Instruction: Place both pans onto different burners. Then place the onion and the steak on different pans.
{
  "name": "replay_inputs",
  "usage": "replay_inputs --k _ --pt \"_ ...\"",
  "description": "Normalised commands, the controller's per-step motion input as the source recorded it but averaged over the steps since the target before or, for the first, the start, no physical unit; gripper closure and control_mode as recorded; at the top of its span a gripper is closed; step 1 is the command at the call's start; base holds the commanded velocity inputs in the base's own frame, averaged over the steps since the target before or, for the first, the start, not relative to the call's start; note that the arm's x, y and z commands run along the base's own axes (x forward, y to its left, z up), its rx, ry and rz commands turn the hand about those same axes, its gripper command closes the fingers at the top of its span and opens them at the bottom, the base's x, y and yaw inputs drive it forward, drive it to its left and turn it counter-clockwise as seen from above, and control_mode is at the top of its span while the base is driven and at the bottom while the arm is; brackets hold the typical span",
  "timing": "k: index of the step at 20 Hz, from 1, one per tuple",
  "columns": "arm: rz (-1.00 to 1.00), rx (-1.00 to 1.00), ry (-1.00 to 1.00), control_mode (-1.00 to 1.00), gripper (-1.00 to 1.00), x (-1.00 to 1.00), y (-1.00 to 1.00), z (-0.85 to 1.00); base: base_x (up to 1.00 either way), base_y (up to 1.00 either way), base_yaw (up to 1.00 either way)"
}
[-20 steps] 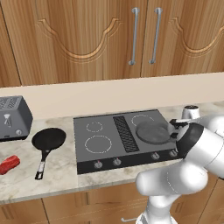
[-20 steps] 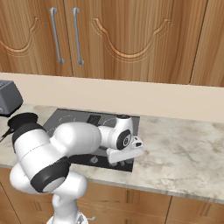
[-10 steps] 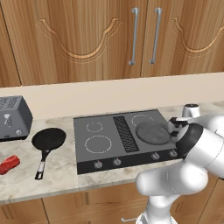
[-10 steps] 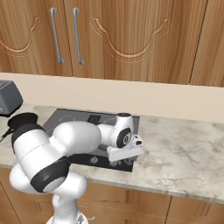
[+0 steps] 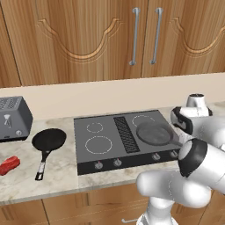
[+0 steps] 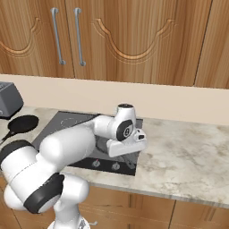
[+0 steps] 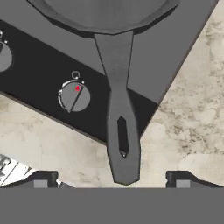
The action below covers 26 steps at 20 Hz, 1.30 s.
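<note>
The matte dark grey pan (image 5: 154, 133) rests on the cooktop's (image 5: 88, 154) front right burner. Its long handle (image 7: 120, 109) reaches over the knob strip toward the counter. In the hand view my gripper (image 7: 111, 181) hovers just over the handle's end. It is open, one fingertip (image 7: 41, 179) on each side, not touching the handle. The black pan (image 5: 48, 139) sits on the counter left of the cooktop, handle toward the front edge. The steak (image 5: 9, 165) lies at the far left near the counter's front. The onion is out of view.
A grey toaster (image 5: 13, 117) stands behind the black pan. The front left large burner (image 5: 98, 144) and the small back left burner are bare. Marble counter (image 6: 188, 156) stretches right of the cooktop. Wooden cabinets hang above the backsplash.
The gripper has gone from shut on the grey pan's handle to wide open, letting it go. The pan stays on the front right burner. The arm has risen off the handle.
</note>
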Motion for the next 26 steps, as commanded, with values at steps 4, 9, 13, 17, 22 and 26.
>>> replay_inputs --k 4,9,13,17,22,26 --pt "-0.10 0.09 -0.09 -1.00 -1.00 -0.64 0.50 0.41 0.00 0.00 0.00" --pt "-0.21 0.05 -0.13 -1.00 -1.00 -0.51 0.41 0.51 0.00 0.00 0.00" --pt "-0.16 0.00 -0.08 -1.00 -1.00 -0.20 0.38 0.47 0.00 0.00 0.00" --pt "-0.06 0.00 -0.04 -1.00 -1.00 -0.08 0.48 0.27 0.00 0.00 0.00" --pt "-0.04 0.00 -0.01 -1.00 -1.00 0.00 0.34 0.29 0.00 0.00 0.00" --pt "0.00 0.00 0.00 -1.00 -1.00 -0.02 0.24 0.27 0.00 0.00 0.00"
